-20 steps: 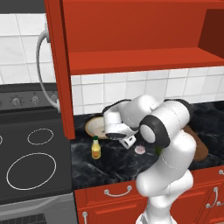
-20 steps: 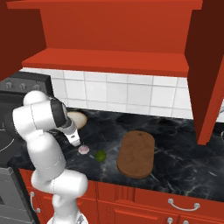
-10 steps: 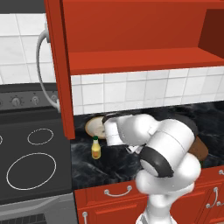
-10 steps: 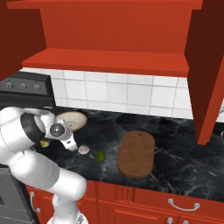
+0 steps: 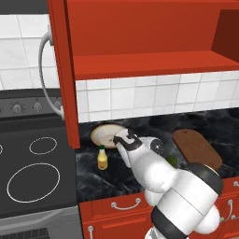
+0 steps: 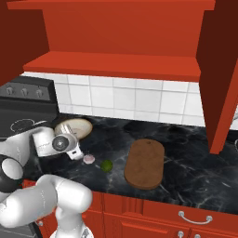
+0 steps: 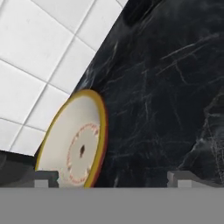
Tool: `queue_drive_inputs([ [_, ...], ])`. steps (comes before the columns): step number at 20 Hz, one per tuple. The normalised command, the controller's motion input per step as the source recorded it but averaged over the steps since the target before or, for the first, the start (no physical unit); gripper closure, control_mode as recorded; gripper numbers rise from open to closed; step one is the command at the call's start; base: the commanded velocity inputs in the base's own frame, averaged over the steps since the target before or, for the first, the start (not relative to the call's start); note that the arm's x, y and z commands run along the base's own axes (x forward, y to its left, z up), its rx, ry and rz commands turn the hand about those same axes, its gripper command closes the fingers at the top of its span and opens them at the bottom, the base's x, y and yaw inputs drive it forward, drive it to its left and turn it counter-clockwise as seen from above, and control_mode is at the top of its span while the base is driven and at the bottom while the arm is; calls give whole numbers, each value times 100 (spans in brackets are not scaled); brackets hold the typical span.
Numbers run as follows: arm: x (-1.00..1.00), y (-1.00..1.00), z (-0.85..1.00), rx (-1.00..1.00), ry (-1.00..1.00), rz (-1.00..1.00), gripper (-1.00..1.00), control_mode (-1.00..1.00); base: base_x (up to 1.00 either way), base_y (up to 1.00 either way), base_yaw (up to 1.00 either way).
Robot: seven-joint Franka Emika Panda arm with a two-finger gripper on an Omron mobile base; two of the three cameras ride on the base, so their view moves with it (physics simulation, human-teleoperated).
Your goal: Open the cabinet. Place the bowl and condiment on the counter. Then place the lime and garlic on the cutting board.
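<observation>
- Since a second ago the arm has swung down toward the counter [image 5: 116, 182]; the claw [image 5: 125, 138] now points toward the bowl and the tiled wall, its jaws spread wide and holding nothing.
- The bowl [image 5: 108, 134] sits just beyond the claw by the tiled wall; the condiment [image 5: 102, 157] stands just to its left.
- The garlic [image 6: 89, 159] and lime [image 6: 107, 165] lie to the right of the claw, the cutting board [image 6: 144, 163] further right.
- The cabinet [image 5: 149, 42] stands open overhead.
- The wrist hides the bowl's near edge; the bottle's label is unreadable.
</observation>
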Motion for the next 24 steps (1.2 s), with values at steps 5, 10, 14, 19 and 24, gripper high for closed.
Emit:
queue_drive_inputs([
  [5, 0, -15, 93, 8, 2, 4, -100, -100, 0, 0, 0],
  [10, -16, -20, 78, 3, 12, 0, -100, -100, 0, 0, 0],
  [14, -70, -32, 25, 0, 11, 2, -100, -100, 0, 0, 0],
  [19, -93, -43, 3, 2, -6, 3, -100, -100, 0, 0, 0],
  [24, -71, -66, 0, 15, -16, -4, -100, -100, 0, 0, 0],
])
